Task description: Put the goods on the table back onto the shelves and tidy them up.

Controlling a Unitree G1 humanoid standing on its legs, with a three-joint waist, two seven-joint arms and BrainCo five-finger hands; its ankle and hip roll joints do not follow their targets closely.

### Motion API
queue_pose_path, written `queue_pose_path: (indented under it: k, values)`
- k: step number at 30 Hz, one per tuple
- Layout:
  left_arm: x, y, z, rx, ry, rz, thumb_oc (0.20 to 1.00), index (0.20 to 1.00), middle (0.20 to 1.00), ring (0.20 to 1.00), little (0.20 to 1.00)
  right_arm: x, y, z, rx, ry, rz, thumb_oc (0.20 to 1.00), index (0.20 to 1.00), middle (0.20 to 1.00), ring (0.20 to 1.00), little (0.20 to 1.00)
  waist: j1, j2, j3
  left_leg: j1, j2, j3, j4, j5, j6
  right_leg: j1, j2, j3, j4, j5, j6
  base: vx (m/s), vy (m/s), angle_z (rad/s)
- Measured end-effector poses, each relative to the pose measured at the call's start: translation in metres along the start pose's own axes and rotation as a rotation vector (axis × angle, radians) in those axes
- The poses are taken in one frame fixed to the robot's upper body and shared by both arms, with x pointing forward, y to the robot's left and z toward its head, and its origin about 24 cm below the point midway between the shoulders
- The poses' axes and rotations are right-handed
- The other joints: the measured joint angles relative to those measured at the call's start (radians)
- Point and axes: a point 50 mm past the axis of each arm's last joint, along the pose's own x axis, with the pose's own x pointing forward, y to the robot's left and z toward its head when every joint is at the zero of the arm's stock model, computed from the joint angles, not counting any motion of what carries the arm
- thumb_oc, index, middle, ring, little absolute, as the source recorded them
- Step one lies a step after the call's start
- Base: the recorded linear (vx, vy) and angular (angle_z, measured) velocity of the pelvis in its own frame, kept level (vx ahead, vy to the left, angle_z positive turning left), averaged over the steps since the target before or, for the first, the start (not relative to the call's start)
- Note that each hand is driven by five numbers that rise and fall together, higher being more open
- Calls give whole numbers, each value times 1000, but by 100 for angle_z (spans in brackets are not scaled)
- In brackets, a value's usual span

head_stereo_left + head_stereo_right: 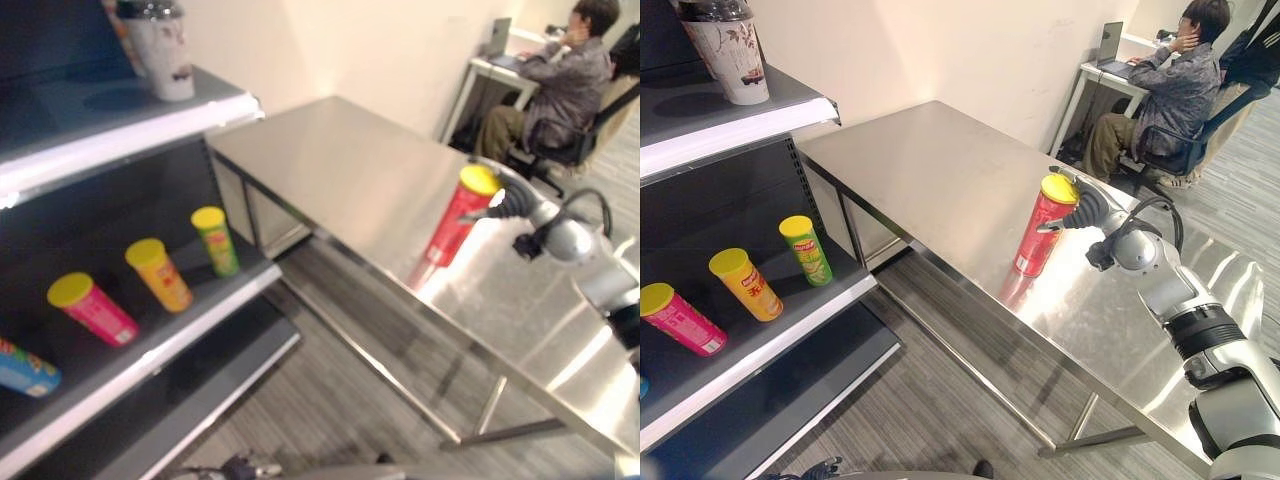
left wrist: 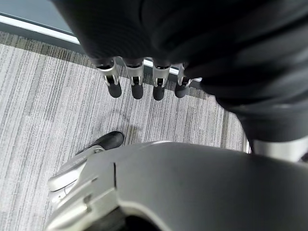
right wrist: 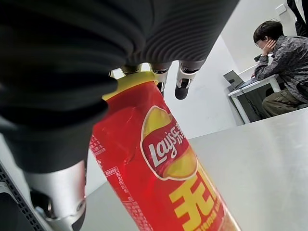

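Left hand (image 2: 144, 84): seen in the left wrist view hanging over grey striped carpet, fingers relaxed and straight, holding nothing.

Lower shelf (image 1: 790, 325) of the dark metal rack: three tall cylindrical crisp cans with yellow lids stand in a row, a pink one (image 1: 680, 320), an orange one (image 1: 748, 285) and a green one (image 1: 808, 251). All three appear to lean. A blue can (image 1: 25, 368) stands at the near end.

Polished steel counter (image 1: 930, 170): the red cylindrical crisp can with yellow lid (image 1: 1043, 226) stands near the front edge, upright. The right hand (image 1: 1087, 212) is at its top end, beside the lid. In the right wrist view the fingertips (image 3: 182, 89) reach past the lid, but they do not yet clasp the can.

Handling assessment: the can is judged light, with a thin stiff wall that dents under a hard squeeze, and a glossy, slippery surface. A hold round the mid-body would likely control it better than one at the lid.

Upper shelf: a white patterned cup (image 1: 735, 55).

Background: a seated person (image 1: 1165, 90) at a white desk.
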Motion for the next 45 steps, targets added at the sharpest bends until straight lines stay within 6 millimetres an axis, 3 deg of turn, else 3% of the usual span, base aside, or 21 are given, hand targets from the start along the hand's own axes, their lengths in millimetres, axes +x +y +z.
queue_pose_path:
  k: [1, 2, 4, 17, 25, 33, 39, 45]
  values:
    - [0, 0, 0, 0, 0, 0, 1000, 1000, 1000, 1000, 1000, 0, 0, 0, 0, -1, 0, 573, 573, 573, 573, 573, 0, 0, 0, 0, 0, 0, 0, 0, 0, 0, 0, 0, 0, 0, 0, 0, 0, 0]
    - [0, 0, 0, 0, 1, 0, 1000, 1000, 1000, 1000, 1000, 1, -1, 0, 2, 2, -4, 329, 329, 329, 329, 329, 0, 0, 0, 0, 0, 0, 0, 0, 0, 0, 0, 0, 0, 0, 0, 0, 0, 0]
    - [0, 0, 0, 0, 1, 0, 1000, 1000, 1000, 1000, 1000, 2, -2, 1, -5, -3, -8, 200, 200, 200, 200, 200, 0, 0, 0, 1, 0, 0, 0, 0, 0, 0, 0, 1, 0, 0, 0, 0, 0, 0]
    - [0, 0, 0, -1, 2, 3, 1000, 1000, 1000, 1000, 1000, 10, 10, 14, -48, -44, -45, 200, 200, 200, 200, 200, 0, 0, 1, 3, 0, 1, 0, 0, 0, 2, 0, 1, 0, 0, 0, 0, 0, 0]
    - [0, -1, 1, -6, -1, 11, 1000, 1000, 1000, 1000, 1000, 10, 7, 14, -73, -45, -72, 200, 200, 200, 200, 200, 1, 10, 10, 9, 1, 0, 0, 0, 0, 8, -1, 1, 0, 0, -1, 0, 0, 0]
    - [1, -3, 4, -43, -8, 25, 1000, 1000, 1000, 1000, 1000, 1, -7, 9, -164, -22, -204, 200, 200, 200, 200, 200, 9, 27, 23, 9, 1, -1, 0, 0, 0, 9, 0, 0, 0, -1, -2, 0, 0, 0]
    - [1, -5, 6, -39, -14, 35, 1000, 1000, 1000, 1000, 1000, -18, -35, 30, -249, -125, -442, 200, 200, 200, 200, 200, 12, 40, 29, 14, 1, -4, 0, 0, 0, 16, 0, -4, 0, -2, -4, -1, -2, 1]
    - [1, -5, 5, -43, -14, 47, 1000, 1000, 1000, 1000, 1000, -34, -46, 49, -328, -218, -573, 200, 200, 200, 200, 200, 8, 40, 29, 19, -1, -2, 0, 0, 0, 19, 0, -1, 0, -2, -4, 0, 0, 0]
